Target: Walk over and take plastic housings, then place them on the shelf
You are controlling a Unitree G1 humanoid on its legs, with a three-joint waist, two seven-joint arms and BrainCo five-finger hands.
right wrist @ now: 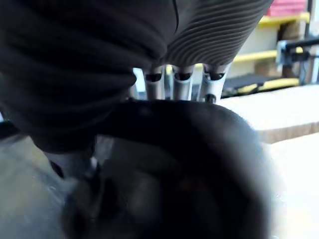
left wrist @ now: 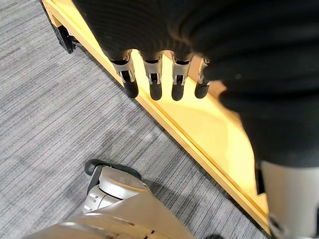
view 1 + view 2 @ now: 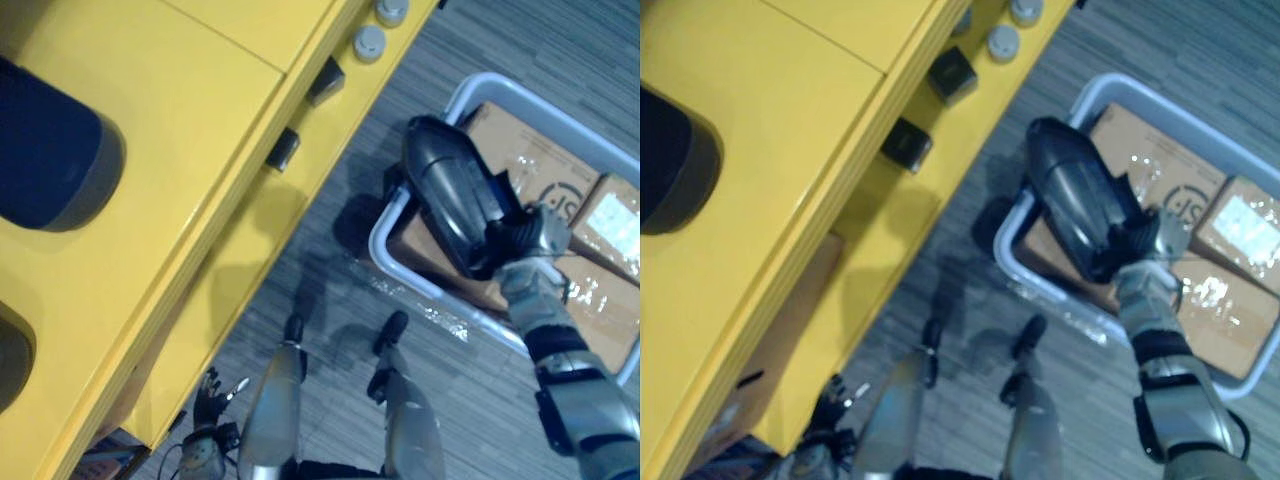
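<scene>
Housing (image 3: 450, 190) gripped in right hand (image 3: 533, 235), over pale bin (image 3: 378, 238), yellow shelf (image 3: 200, 100) near

one dark plastic housing (image 3: 450, 190) is counted. one pale bin (image 3: 385, 235) is seen on the floor, and three cardboard boxes (image 3: 520, 150) can be told apart inside it. one yellow shelf (image 3: 180, 100) is seen. three round grey caps (image 3: 369, 42) and two small dark blocks (image 3: 283, 150) are counted along its lower ledge. two large dark rounded things (image 3: 50, 150) are counted on its top. two hands are counted: the left hand (image 2: 154, 84) and the right hand (image 3: 525, 238).
</scene>
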